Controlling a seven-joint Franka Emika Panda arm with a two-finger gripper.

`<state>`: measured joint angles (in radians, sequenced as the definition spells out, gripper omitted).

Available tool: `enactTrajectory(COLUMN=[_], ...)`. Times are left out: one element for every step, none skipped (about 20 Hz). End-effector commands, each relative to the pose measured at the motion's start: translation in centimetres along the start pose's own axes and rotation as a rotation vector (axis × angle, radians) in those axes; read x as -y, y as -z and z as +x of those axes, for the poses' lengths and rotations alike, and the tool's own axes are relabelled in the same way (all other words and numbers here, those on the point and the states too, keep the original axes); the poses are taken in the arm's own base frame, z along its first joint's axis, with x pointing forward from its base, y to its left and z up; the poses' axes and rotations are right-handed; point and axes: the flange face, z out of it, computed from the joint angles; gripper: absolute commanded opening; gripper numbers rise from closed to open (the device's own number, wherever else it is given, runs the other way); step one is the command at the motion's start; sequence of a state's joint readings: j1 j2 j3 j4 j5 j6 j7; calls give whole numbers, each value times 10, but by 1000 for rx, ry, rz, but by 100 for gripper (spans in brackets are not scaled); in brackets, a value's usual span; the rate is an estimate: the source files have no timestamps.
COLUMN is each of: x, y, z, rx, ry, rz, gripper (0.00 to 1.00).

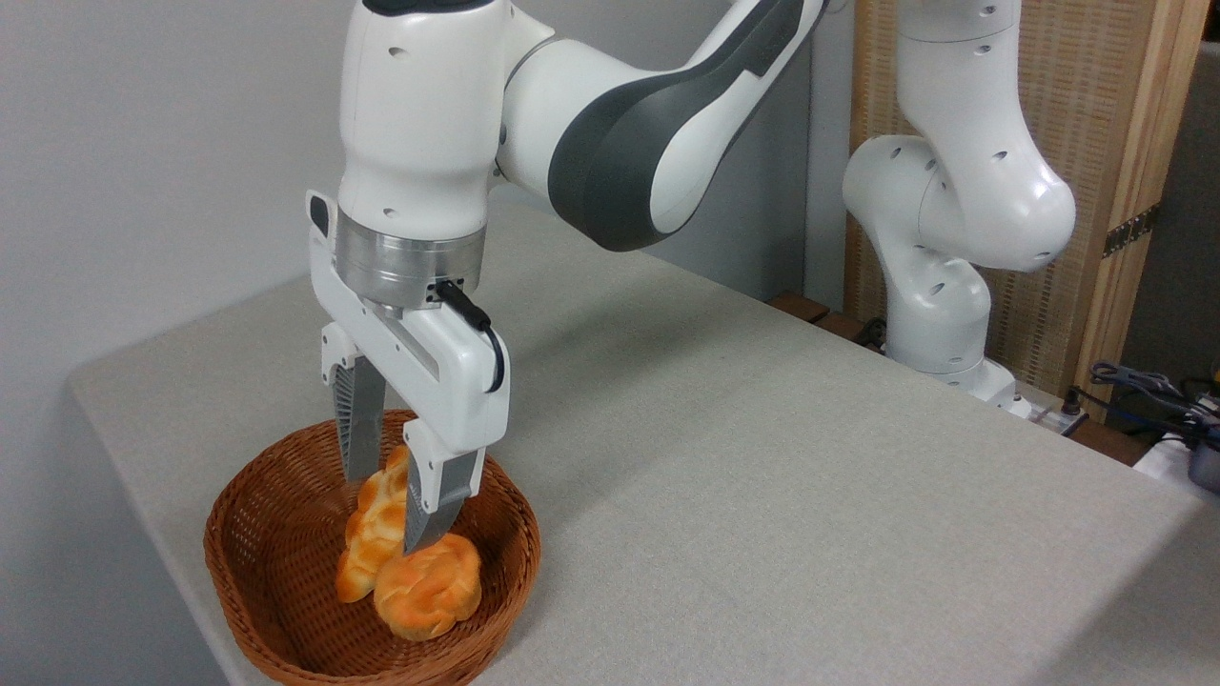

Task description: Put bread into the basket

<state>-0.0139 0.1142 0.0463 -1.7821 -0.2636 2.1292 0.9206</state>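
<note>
We are seeing the claw (391, 519) hanging at a slight tilt over the basket (250, 534), its two fingers spread apart with a clear gap between them and nothing pinched. In this single fixed view, the fingertips are reaching just below the rim line, the nearer one overlapping the top edge of the bun (427, 584), though we cannot tell whether it is touching it. We are judging that the fingers are standing apart because the bun is already lying free on the wicker floor, toward the front right of the basket, so the drop looks done. The bun is looking round and plump, golden-orange with paler streaks along its knotted, rosette-like top. It is resting against a long braided loaf (372, 534) that is leaning beside it inside the same basket. The basket itself is sitting near the front left corner of the grey table (762, 457).
</note>
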Motion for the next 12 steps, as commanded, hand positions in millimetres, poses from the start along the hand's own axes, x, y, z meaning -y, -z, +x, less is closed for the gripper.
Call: enactTrajectory(x=[-20,-31,-39,-44,-47,-57,-67,-70,-73,-75,-79,-81], y=[43,51,60,74,86,92,96,101,107,109,107,108], z=[-8,-14,-20,-17,-13,-1,10,12,14,16,19,21], rx=[37,89,163,218,237,244,249,267,288,304,317,325], ry=[9,14,12,-4,1,15,25,36,20,8,-9,-17], rz=[-69,-111,-137,-130,-120,-113,-99,-86,-70,-54,-41,-31], gripper=[100,100,100,100,100,100,100,100,100,100,100,100])
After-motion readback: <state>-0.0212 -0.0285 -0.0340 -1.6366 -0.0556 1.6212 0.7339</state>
